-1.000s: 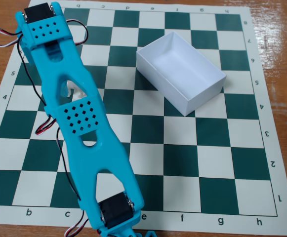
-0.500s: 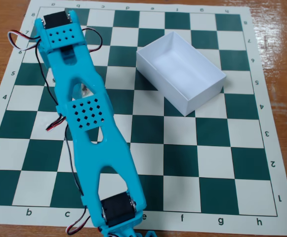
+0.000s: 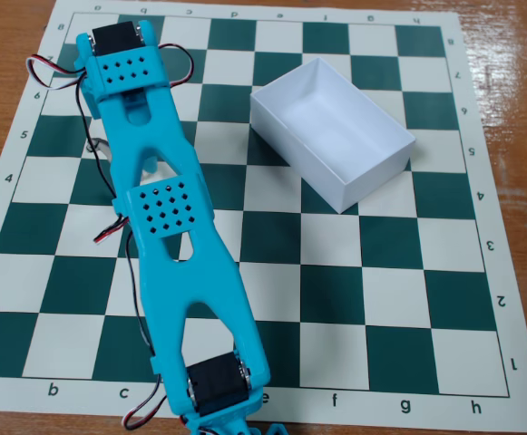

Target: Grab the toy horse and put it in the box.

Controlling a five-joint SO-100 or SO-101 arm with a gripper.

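Note:
The white open box (image 3: 331,131) stands on the chessboard mat at the upper right, turned at an angle, and its inside is empty. The toy horse does not show; it is either hidden under the arm or out of view. My blue arm (image 3: 168,213) lies across the left half of the mat, from the top left down to the bottom edge. No gripper fingers show at either end of it.
The green-and-white chessboard mat (image 3: 399,308) lies on a brown wooden table (image 3: 517,54). Black, red and white cables (image 3: 109,231) hang along the arm's left side. A black servo (image 3: 213,381) sits at the arm's lower end.

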